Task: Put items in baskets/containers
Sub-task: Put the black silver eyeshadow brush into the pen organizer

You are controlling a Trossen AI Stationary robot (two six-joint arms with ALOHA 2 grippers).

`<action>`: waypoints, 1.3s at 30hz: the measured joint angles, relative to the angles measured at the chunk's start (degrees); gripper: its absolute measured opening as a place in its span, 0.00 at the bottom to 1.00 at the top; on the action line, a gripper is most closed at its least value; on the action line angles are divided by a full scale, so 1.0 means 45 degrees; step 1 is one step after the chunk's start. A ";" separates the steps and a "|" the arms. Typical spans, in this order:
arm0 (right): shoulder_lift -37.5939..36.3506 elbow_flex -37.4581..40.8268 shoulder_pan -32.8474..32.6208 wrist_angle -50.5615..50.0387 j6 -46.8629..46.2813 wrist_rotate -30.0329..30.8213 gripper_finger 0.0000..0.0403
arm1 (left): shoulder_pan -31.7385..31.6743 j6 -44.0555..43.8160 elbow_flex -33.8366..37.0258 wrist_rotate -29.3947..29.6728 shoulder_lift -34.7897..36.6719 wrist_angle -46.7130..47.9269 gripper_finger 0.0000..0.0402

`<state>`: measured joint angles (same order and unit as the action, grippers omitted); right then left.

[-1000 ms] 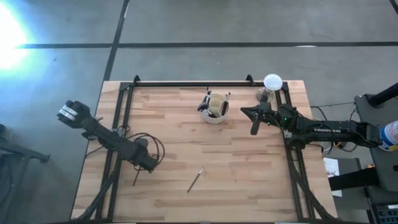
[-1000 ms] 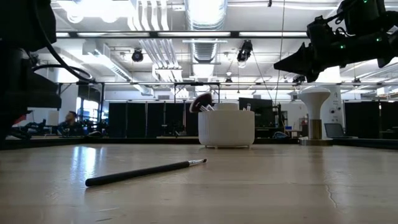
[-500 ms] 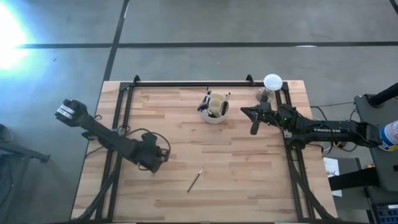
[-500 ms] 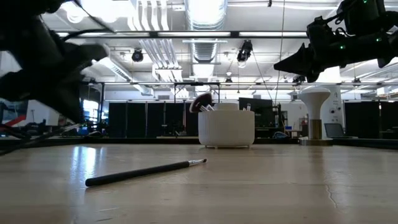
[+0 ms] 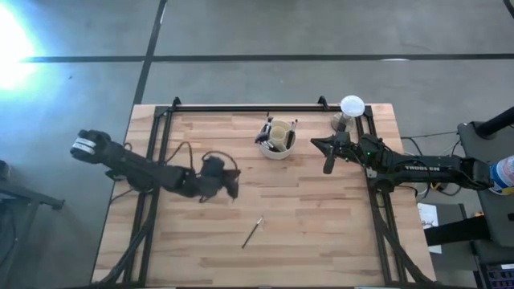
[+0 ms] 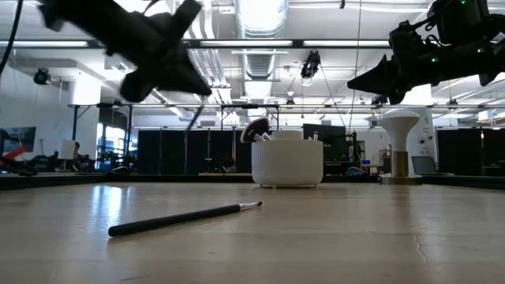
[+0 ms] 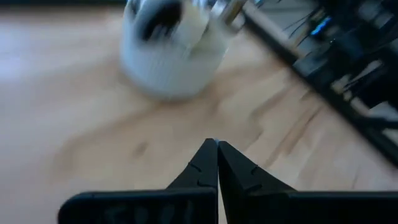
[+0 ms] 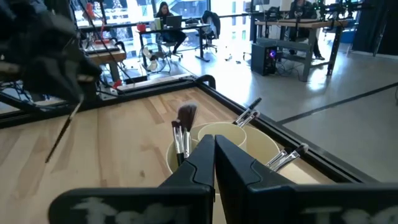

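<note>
L gripper (image 5: 231, 186) jaws were pressed shut on 1 thin brush (image 8: 62, 134), which hung below them over mid-table, probably for carrying to the cream holder (image 6: 288, 166) at the far edge. R gripper (image 5: 325, 166) was shut & empty, parked just beside that holder, seemingly out of the way. Count: 1 holder w/ at least 4 brushes inside, 1 loose brush (image 6: 185, 218) on the wood nearer the front.

- The surface (image 5: 321, 233) is pale wood planks, edged by a black frame.
- A cream holder (image 5: 276, 141) with brushes standing in it rests at the far middle.
- A white globe on a stand (image 5: 350, 108) sits at the far right corner.
- One dark-handled brush (image 5: 252, 231) lies flat near the middle, nearer than the holder.
</note>
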<state>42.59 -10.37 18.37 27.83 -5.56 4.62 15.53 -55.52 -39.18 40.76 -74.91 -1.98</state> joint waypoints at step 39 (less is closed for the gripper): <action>0.0671 -0.0029 0.0000 0.0408 0.0108 -0.0010 0.02 | -0.9079 0.9516 -0.6237 -0.8474 -0.5977 -0.4885 0.00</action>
<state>45.61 -10.50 18.37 29.67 -5.08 4.58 -25.33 -12.69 -67.24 2.63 -101.81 -23.96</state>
